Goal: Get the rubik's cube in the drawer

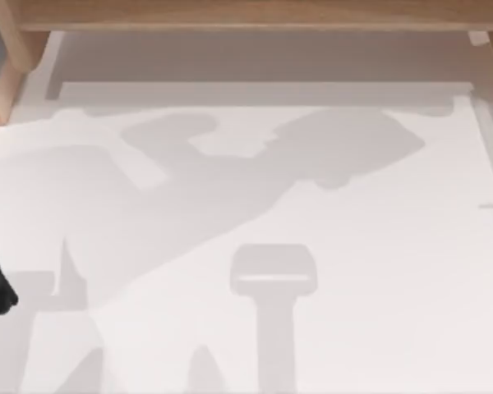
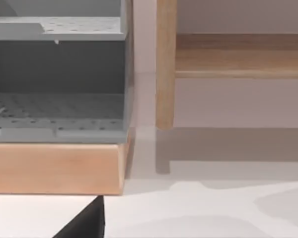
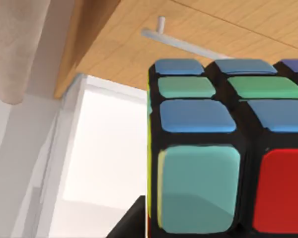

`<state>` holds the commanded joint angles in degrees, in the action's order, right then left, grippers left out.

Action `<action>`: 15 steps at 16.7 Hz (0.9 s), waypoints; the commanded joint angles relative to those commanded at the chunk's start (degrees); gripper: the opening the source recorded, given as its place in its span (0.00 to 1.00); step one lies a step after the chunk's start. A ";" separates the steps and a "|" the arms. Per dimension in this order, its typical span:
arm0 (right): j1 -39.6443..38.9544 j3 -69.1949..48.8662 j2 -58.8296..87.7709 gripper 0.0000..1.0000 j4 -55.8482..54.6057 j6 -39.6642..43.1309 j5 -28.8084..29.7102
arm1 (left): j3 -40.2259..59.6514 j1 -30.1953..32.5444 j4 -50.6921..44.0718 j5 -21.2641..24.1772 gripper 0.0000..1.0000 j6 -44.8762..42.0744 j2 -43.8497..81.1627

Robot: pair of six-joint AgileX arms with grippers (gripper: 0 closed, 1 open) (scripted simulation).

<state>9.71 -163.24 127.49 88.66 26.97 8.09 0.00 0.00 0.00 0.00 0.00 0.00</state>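
One cube: sat right against my right wrist camera, likely carried toward the drawer.
Handle: just beyond.
Grip: I couldn't tell.

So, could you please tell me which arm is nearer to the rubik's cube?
Right. The rubik's cube looms directly before the right wrist camera, beneath the wooden drawer front. The left wrist camera faces a grey shelf unit, with no cube near.

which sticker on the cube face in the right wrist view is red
On the rubik's cube, the red sticker sits in the lower row beside the teal one; the stickers above are blue and green.
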 joint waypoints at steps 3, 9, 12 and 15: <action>5.01 -2.52 12.54 0.00 6.06 -1.27 -2.84 | 0.00 0.00 0.00 0.00 1.00 0.00 0.00; 11.38 -3.09 29.55 0.00 8.90 -6.04 -6.84 | 0.00 0.00 0.00 0.00 1.00 0.00 0.00; 11.76 -3.06 31.06 0.00 9.21 -6.84 -7.24 | 0.00 0.00 0.00 0.00 1.00 0.00 0.00; 11.76 -3.06 31.06 0.00 9.21 -6.84 -7.24 | 0.00 0.00 0.00 0.00 1.00 0.00 0.00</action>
<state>21.48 -166.30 158.55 97.87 20.13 0.85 0.00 0.00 0.00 0.00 0.00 0.00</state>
